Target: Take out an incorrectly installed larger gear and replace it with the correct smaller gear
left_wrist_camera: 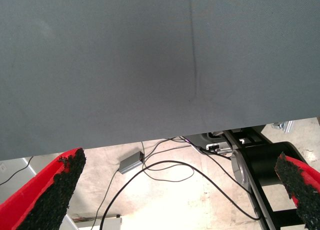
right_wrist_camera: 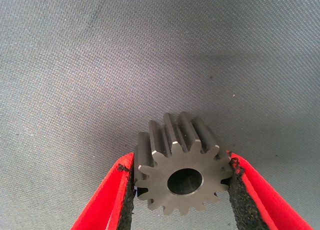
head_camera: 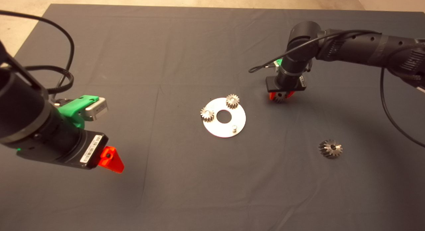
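At the left edge of the head view the left gripper hangs over bare mat, its fingers spread wide apart with nothing between them. In the middle lies a round metal disc carrying two little gears at the left and top of its rim and one bare pin. To the upper right, the right gripper is clamped on the smaller gear, dull grey steel with straight teeth and a round bore. The larger gear, dark with slanted teeth and a shiny hub, rests at lower right.
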Action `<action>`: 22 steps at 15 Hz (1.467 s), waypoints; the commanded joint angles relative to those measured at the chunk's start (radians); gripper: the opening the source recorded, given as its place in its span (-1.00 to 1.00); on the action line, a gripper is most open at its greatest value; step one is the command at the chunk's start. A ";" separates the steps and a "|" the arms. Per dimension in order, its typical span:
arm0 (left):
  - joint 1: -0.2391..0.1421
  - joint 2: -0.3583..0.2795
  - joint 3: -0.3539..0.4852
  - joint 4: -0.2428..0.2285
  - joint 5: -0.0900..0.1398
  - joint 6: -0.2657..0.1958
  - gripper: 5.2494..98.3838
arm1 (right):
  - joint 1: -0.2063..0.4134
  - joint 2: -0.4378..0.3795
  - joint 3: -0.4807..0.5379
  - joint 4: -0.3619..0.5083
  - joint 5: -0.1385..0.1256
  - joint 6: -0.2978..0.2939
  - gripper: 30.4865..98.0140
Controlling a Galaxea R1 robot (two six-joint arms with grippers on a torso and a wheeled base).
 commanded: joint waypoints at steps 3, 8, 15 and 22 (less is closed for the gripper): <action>-0.017 0.000 0.006 -0.015 0.030 0.003 0.99 | 0.025 0.006 0.023 -0.017 0.005 0.002 -0.62; -0.017 0.000 0.006 -0.015 0.030 0.003 0.99 | 0.030 0.012 0.041 -0.014 0.005 0.009 -0.71; -0.017 0.002 0.004 -0.015 0.030 0.003 0.99 | 0.048 0.010 0.048 -0.014 0.005 0.012 -0.77; -0.015 0.002 0.000 -0.015 0.030 0.003 0.99 | 0.166 0.007 0.134 0.053 0.003 0.049 -0.82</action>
